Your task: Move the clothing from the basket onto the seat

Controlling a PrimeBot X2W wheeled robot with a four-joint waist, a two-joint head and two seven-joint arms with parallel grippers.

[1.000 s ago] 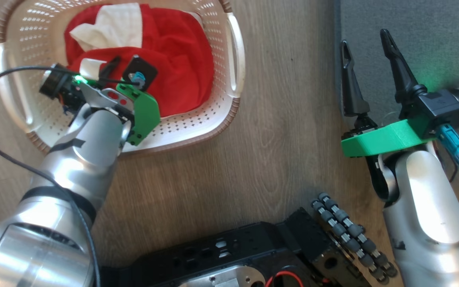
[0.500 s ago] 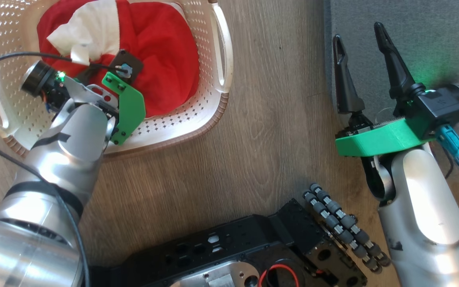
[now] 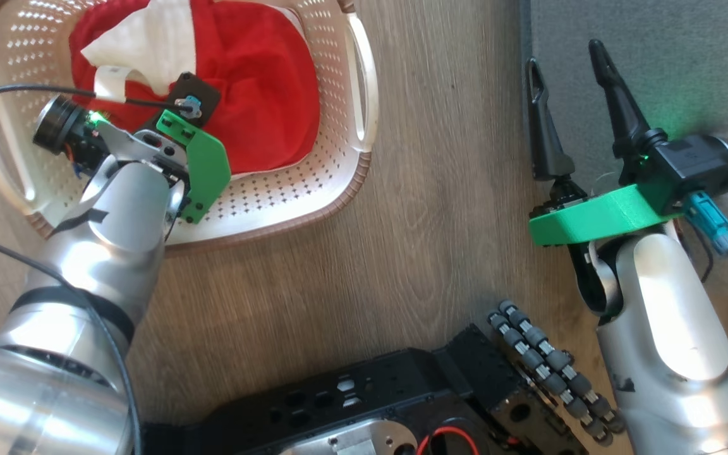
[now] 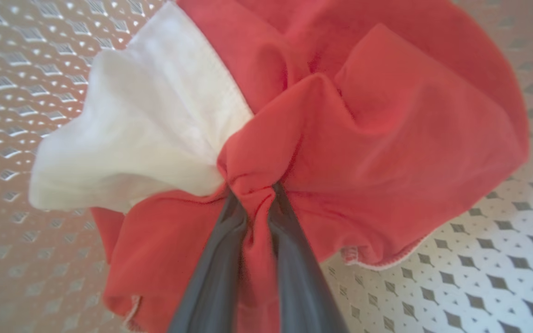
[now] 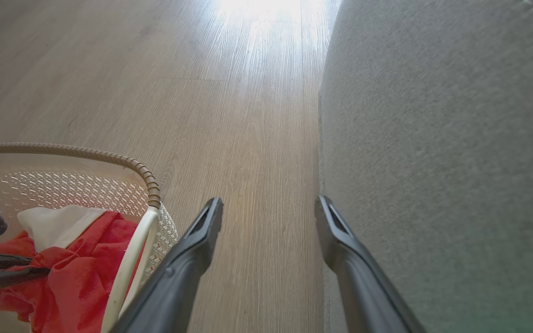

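Left wrist view: the left gripper [image 4: 252, 196] is seen clamped on a bunched fold of the clothing [image 4: 377, 138]. Red fabric is pinched between the two fingers [image 4: 215, 268] and creased just ahead of the tips. A white panel [image 4: 155, 129] lies left of the fingers, and the larger red mass spreads ahead and to the right. The clothing is located inside the basket [image 4: 502, 259], whose perforated wall is visible beyond the fabric on both sides of the gripper. The right gripper [image 5: 269, 203] is held with its fingers wide apart and nothing between them. The seat [image 5: 433, 138] lies ahead and to its right, and the basket lies to its lower left.

The garment is judged light, soft and limp. It can be expected to drape and trail when lifted, and loose edges may catch on the basket rim. A deep pinch on a thick gathered fold is judged more secure than a hold on a single thin edge.
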